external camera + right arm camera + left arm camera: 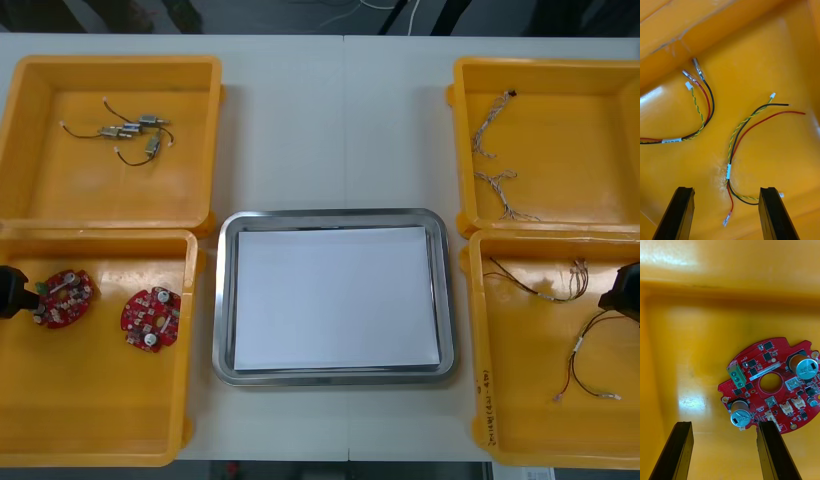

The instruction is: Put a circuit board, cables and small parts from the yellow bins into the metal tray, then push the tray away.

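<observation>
While the tray [225,300], white inside, sits mid-surface [330,130], the left hand [724,452] hangs released in the near-left bin [100,420], one finger at the edge of a red board [771,384]. A second board [151,319] lies just to its right. The right hand [728,213], also released, is low in the near-right bin [520,420], its fingers [773,213] either side of one end of a red, black and yellow cable [730,168]. Small metal parts [130,130] lie in the far-left bin [40,190], twisted cables [495,150] in the far-right bin [600,190].
</observation>
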`<state>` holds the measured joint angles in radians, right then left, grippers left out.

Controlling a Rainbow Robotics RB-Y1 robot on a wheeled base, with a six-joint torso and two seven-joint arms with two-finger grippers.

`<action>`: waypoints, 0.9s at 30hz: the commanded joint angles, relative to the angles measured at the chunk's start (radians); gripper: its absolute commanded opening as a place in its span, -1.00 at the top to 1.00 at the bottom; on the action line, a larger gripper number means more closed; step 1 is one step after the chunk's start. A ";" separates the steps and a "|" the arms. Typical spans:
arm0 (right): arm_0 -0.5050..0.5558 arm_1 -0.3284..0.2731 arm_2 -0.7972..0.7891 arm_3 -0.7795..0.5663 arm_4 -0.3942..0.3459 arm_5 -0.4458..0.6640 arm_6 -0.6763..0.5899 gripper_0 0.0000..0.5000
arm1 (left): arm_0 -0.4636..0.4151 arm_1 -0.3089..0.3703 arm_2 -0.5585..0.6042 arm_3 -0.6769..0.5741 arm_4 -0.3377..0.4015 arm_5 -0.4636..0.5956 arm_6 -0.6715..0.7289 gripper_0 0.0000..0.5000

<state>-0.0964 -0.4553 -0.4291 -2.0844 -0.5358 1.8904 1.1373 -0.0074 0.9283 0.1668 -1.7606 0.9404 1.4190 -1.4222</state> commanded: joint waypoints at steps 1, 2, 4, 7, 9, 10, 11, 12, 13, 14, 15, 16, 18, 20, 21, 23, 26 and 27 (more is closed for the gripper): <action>0.029 0.012 0.059 0.009 0.011 -0.077 -0.059 -1.00 | -0.031 0.049 -0.027 0.009 -0.023 -0.037 -0.030 -1.00; 0.040 0.012 0.070 0.012 0.013 -0.096 -0.062 -1.00 | -0.031 0.049 -0.033 0.013 -0.026 -0.043 -0.030 -1.00; 0.049 0.012 0.076 0.017 0.013 -0.116 -0.067 -1.00 | -0.031 0.049 -0.036 0.016 -0.028 -0.048 -0.032 -1.00; 0.075 0.015 0.095 0.047 0.013 -0.165 -0.068 -1.00 | -0.031 0.049 -0.052 0.018 -0.040 -0.061 -0.029 -1.00; 0.084 0.020 0.101 0.058 0.008 -0.186 -0.070 -1.00 | -0.031 0.049 -0.063 0.018 -0.049 -0.071 -0.026 -1.00; 0.090 0.023 0.110 0.067 0.008 -0.200 -0.071 -1.00 | -0.031 0.049 -0.069 0.020 -0.055 -0.077 -0.023 -1.00; 0.095 0.024 0.118 0.073 0.014 -0.211 -0.073 -1.00 | -0.031 0.049 -0.072 0.021 -0.058 -0.080 -0.023 -1.00; 0.101 0.027 0.125 0.081 0.016 -0.225 -0.076 -1.00 | -0.031 0.049 -0.073 0.023 -0.058 -0.080 -0.021 -1.00; 0.104 0.029 0.127 0.084 0.016 -0.232 -0.077 -1.00 | -0.031 0.049 -0.075 0.023 -0.058 -0.080 -0.021 -1.00; 0.110 0.032 0.130 0.095 0.017 -0.246 -0.080 -1.00 | -0.029 0.049 -0.076 0.023 -0.058 -0.081 -0.021 -1.00; 0.116 0.035 0.130 0.106 0.014 -0.258 -0.080 -1.00 | -0.029 0.049 -0.079 0.023 -0.058 -0.081 -0.021 -1.00; 0.118 0.037 0.130 0.110 0.014 -0.264 -0.080 -1.00 | -0.029 0.049 -0.082 0.023 -0.060 -0.081 -0.021 -1.00; 0.124 0.043 0.131 0.118 0.016 -0.275 -0.080 -1.00 | -0.029 0.049 -0.090 0.024 -0.064 -0.089 -0.020 -1.00; 0.129 0.047 0.131 0.118 0.017 -0.274 -0.080 -1.00 | -0.029 0.049 -0.095 0.024 -0.066 -0.095 -0.020 -1.00; 0.132 0.047 0.133 0.118 0.017 -0.274 -0.080 -1.00 | -0.028 0.049 -0.095 0.026 -0.066 -0.097 -0.018 -1.00; 0.141 0.047 0.136 0.118 0.017 -0.275 -0.080 -1.00 | -0.028 0.049 -0.096 0.027 -0.066 -0.095 -0.018 -1.00; 0.153 0.049 0.147 0.119 0.017 -0.275 -0.080 -1.00 | -0.028 0.049 -0.101 0.026 -0.068 -0.100 -0.018 -1.00; 0.155 0.049 0.150 0.119 0.019 -0.277 -0.080 -1.00 | -0.028 0.049 -0.104 0.026 -0.069 -0.103 -0.018 -1.00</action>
<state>0.0253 -0.4196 -0.3071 -1.9593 -0.5278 1.6223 1.0851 -0.0076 0.9294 0.0811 -1.7335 0.8839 1.3315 -1.4222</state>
